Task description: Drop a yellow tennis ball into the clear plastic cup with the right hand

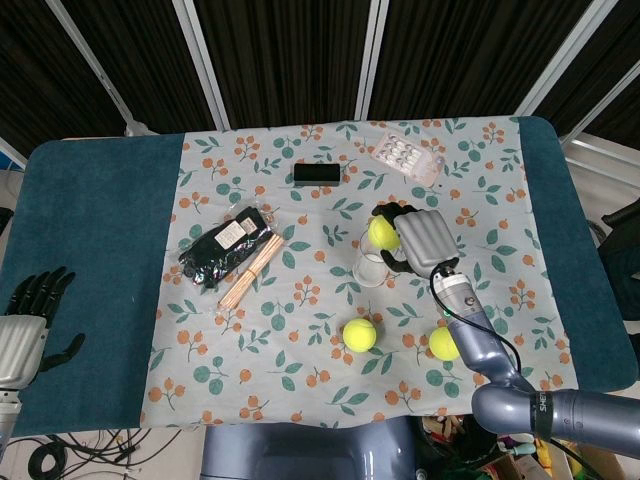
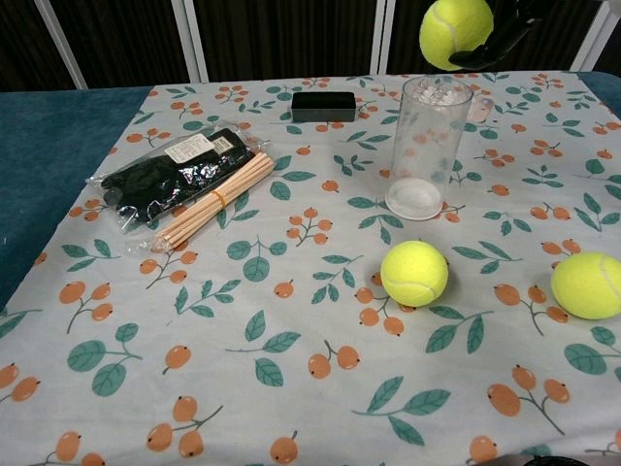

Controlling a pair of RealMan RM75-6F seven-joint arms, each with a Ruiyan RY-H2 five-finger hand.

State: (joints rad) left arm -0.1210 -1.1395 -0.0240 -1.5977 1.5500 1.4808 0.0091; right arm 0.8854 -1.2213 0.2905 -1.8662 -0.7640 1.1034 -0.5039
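Observation:
My right hand (image 1: 420, 238) holds a yellow tennis ball (image 1: 383, 232) in the air, just above and slightly right of the clear plastic cup (image 1: 371, 268). In the chest view the held ball (image 2: 455, 32) hangs above the rim of the upright cup (image 2: 426, 146), with dark fingers (image 2: 505, 34) wrapped behind it at the top edge. Two more tennis balls lie on the cloth: one (image 1: 359, 334) in front of the cup and another (image 1: 444, 344) to its right. My left hand (image 1: 28, 320) rests open at the table's far left edge.
A black packet (image 1: 222, 247) and a bundle of wooden sticks (image 1: 250, 270) lie left of the cup. A black box (image 1: 317, 173) and a blister pack (image 1: 407, 155) sit at the back of the floral cloth (image 1: 300, 350).

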